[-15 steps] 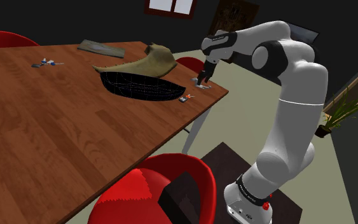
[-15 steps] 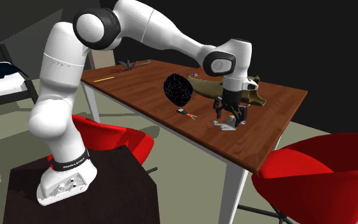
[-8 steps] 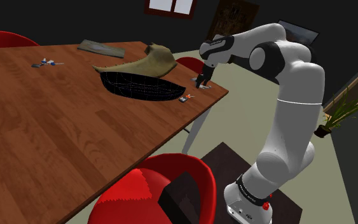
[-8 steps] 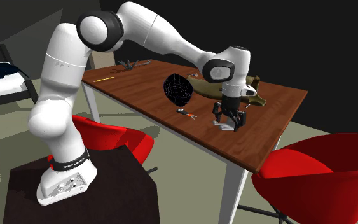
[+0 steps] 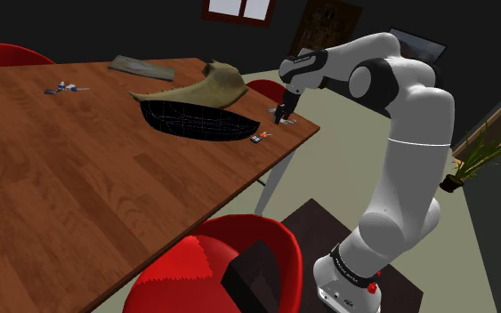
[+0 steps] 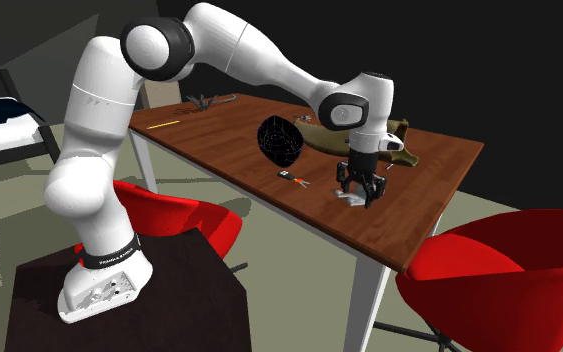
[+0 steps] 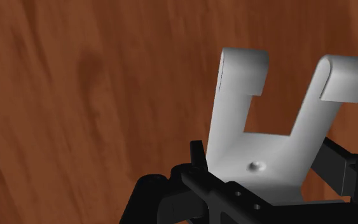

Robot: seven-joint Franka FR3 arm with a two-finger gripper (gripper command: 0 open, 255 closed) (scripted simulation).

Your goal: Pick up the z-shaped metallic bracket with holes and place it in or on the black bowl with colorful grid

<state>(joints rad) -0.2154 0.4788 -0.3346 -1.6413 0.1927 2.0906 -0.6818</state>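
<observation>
The bracket [image 7: 234,108] is a pale grey bent plate with two hooked prongs and a small hole, lying on the brown wooden table [image 5: 79,196] near its corner. My gripper [image 7: 266,162] is down on it, with a black finger pressed against each side of its base, so it is shut on the bracket. In the second exterior view the gripper [image 6: 359,195] stands upright over the bracket [image 6: 347,198] at table level. The black bowl [image 5: 195,118] with thin coloured grid lines sits a short way off toward the shoulder view's left of the gripper [image 5: 280,116].
A tan crumpled object [image 5: 199,87] lies behind the bowl. A small dark item [image 5: 259,137] rests between bowl and gripper. The table edge [image 6: 369,255] runs close by. Red chairs [image 5: 230,258] [image 6: 499,270] stand beside the table. Small things [image 5: 66,87] lie far off.
The gripper came down onto the bracket, and its fingers went from wide apart to clasping the bracket. The bracket still rests on the table.
</observation>
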